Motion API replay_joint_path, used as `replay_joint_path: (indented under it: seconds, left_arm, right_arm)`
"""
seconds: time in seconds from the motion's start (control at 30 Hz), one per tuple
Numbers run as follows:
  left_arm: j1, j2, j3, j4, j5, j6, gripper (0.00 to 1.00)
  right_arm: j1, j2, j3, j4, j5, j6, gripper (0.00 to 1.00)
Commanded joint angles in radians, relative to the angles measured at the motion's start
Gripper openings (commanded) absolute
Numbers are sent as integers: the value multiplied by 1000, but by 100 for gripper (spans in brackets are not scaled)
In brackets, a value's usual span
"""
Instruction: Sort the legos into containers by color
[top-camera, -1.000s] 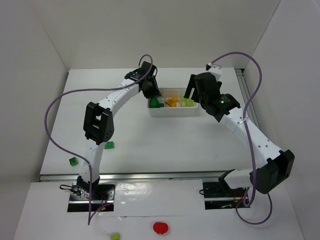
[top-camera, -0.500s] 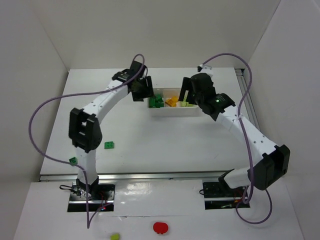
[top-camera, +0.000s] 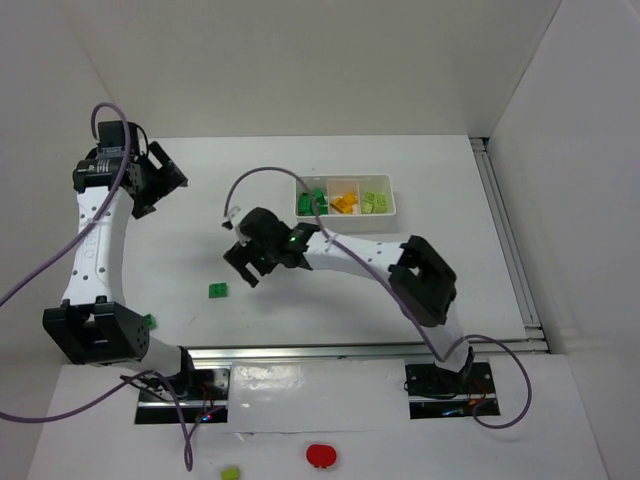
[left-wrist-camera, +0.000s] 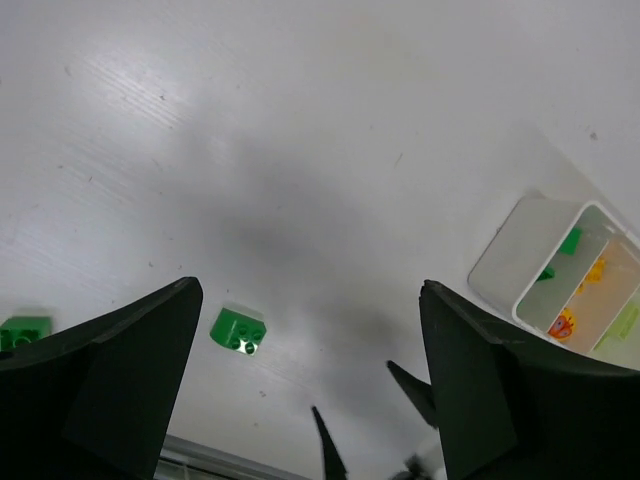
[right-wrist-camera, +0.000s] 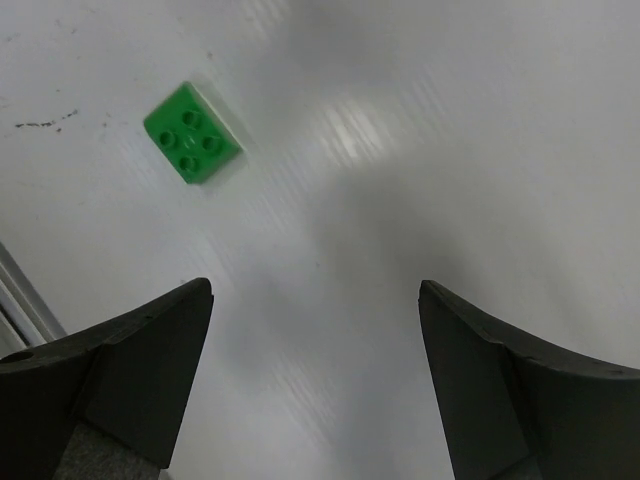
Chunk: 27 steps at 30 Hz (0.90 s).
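Note:
The white tray (top-camera: 345, 213) stands at the back of the table, right of centre. Its containers hold dark green (top-camera: 318, 198), orange (top-camera: 345, 203) and pale yellow-green legos (top-camera: 376, 201). One green lego (top-camera: 218, 291) lies loose at front left. Another (top-camera: 148, 321) peeks out beside the left arm's elbow. My right gripper (top-camera: 240, 268) hovers open just right of and behind the first one, which its wrist view shows as a four-stud brick (right-wrist-camera: 192, 145) ahead and left of the empty gripper (right-wrist-camera: 315, 290). My left gripper (top-camera: 165, 185) is open at the far left, high over both loose bricks (left-wrist-camera: 238, 330) (left-wrist-camera: 22, 332).
The right arm stretches across the table's middle from its base at the near right. A metal rail (top-camera: 300, 350) runs along the front edge. On the near ledge lie a red round object (top-camera: 321, 456) and a small yellow-green piece (top-camera: 230, 472). White walls close in the left, back and right.
Both grippers have left the tray. The left arm swung out to the far left and opened wide. The right arm swept left across the table to the loose green lego.

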Motion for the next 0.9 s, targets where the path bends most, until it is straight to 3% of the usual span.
replay_joint_path:
  seconds: [0.0, 0.23, 0.47, 0.6, 0.63, 0.77, 0.87]
  left_arm:
    - [54, 7, 44, -76, 26, 39, 100]
    - [111, 7, 43, -64, 132, 57, 100]
    - [121, 17, 12, -53, 195, 76, 100]
    - [121, 17, -23, -35, 229, 76, 100]
    - [121, 8, -23, -34, 229, 76, 100]
    - [121, 8, -32, -25, 238, 85, 100]
    - [121, 8, -52, -16, 247, 85, 100]
  right_arm:
    - [45, 112, 164, 19, -103, -156, 91]
    - [79, 291, 274, 29, -134, -173, 97]
    - [98, 428, 380, 22, -129, -183, 96]
    - [98, 472, 403, 45, -92, -144, 81]
    - [98, 472, 403, 45, -92, -135, 68]
    - [107, 448, 402, 55, -71, -135, 38]
    - [116, 410, 425, 34, -2, -135, 28]
